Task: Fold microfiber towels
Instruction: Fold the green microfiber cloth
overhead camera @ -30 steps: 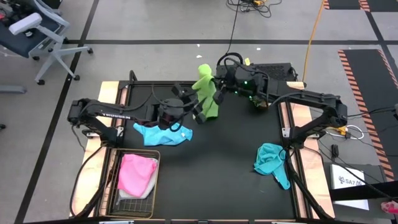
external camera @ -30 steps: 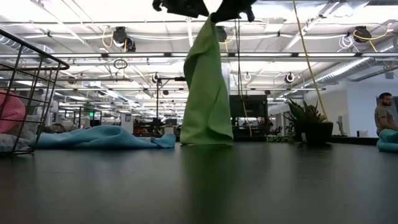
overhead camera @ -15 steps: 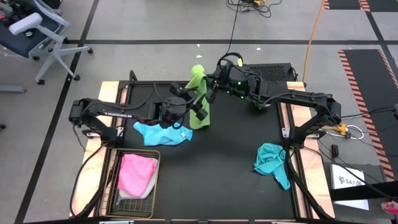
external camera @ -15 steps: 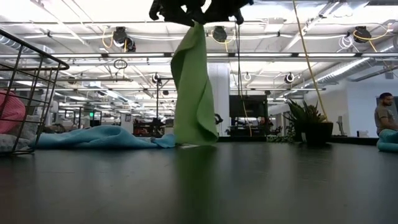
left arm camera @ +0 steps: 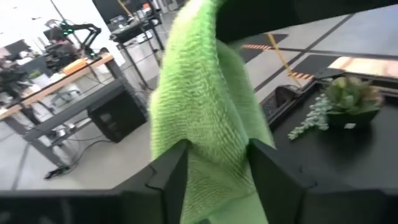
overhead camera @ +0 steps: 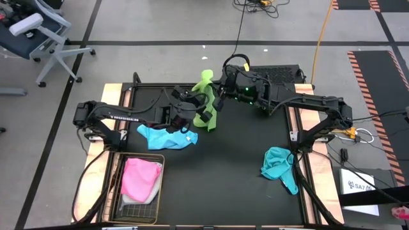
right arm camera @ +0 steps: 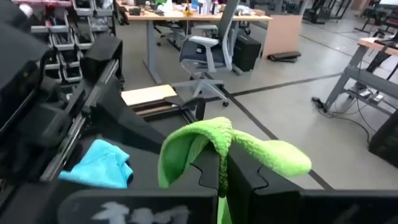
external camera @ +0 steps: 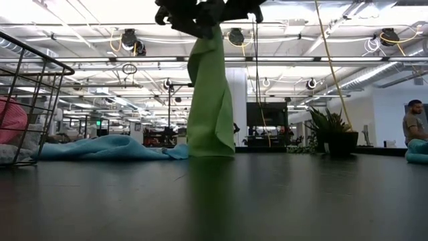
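Observation:
A lime green towel (overhead camera: 206,108) hangs from my right gripper (overhead camera: 216,96), which is shut on it high over the table's far middle. In the low view the green towel (external camera: 210,100) drops as a narrow column, and its lower end (external camera: 211,152) rests on the black table. My left gripper (left arm camera: 217,180) comes level from the left, open. Its two fingers stand on either side of the green towel (left arm camera: 199,106) just below the right gripper. A light blue towel (overhead camera: 167,137) lies crumpled under the left arm. My right gripper pinches the green towel near its top (right arm camera: 221,163) between its two shut fingers, coming about level from the table's right. A loop of cloth (right arm camera: 205,140) flops over the fingertips, several layers bunched. The towel hangs slack below, its bottom end on the table. My left gripper has the hanging cloth (left arm camera: 214,168) filling the gap between its fingers; whether the fingers touch it, I cannot tell.
A teal towel (overhead camera: 279,165) lies bunched at the right. A pink towel (overhead camera: 140,179) sits in the wire basket (overhead camera: 160,191) at the near left. A small potted plant (external camera: 331,134) stands at the far right. The middle and near part of the black table is bare.
My right gripper has carried the green towel a little toward the table's left. The towel still hangs with its lower end on the table. My left gripper has turned and moved toward the far edge onto the hanging towel, so its fingers now stand astride the cloth.

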